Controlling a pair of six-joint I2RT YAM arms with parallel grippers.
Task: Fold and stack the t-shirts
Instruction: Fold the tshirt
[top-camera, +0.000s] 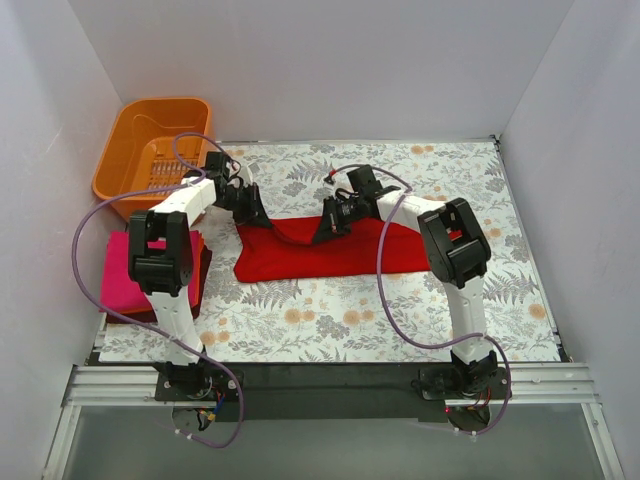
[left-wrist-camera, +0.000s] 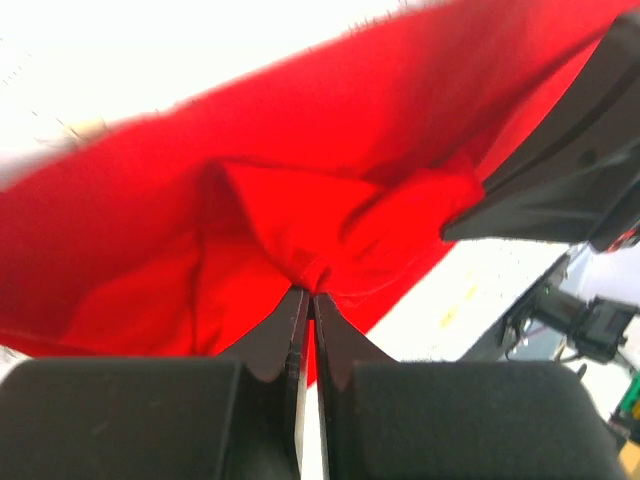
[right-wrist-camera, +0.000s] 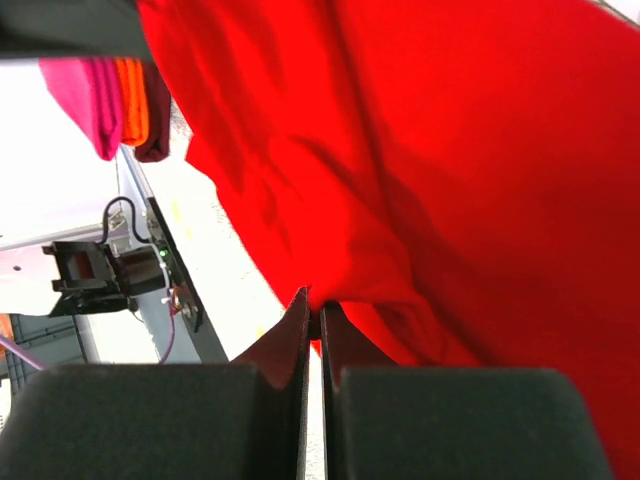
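Note:
A bright red t-shirt (top-camera: 310, 252) lies partly folded in the middle of the floral cloth. My left gripper (top-camera: 258, 217) is shut on its far left edge; the pinched red cloth (left-wrist-camera: 300, 225) bunches at the fingertips. My right gripper (top-camera: 322, 232) is shut on a raised fold near the shirt's middle, with red cloth (right-wrist-camera: 420, 200) draped from the tips. A stack of folded shirts (top-camera: 130, 275), magenta-pink on top with orange and dark red below, sits at the left; it also shows in the right wrist view (right-wrist-camera: 105, 100).
An orange slotted basket (top-camera: 150, 150) stands at the far left corner. The grey-and-orange floral cloth (top-camera: 400, 320) covers the table. White walls enclose the sides and back. The arm bases sit on the black rail (top-camera: 320, 378) at the near edge.

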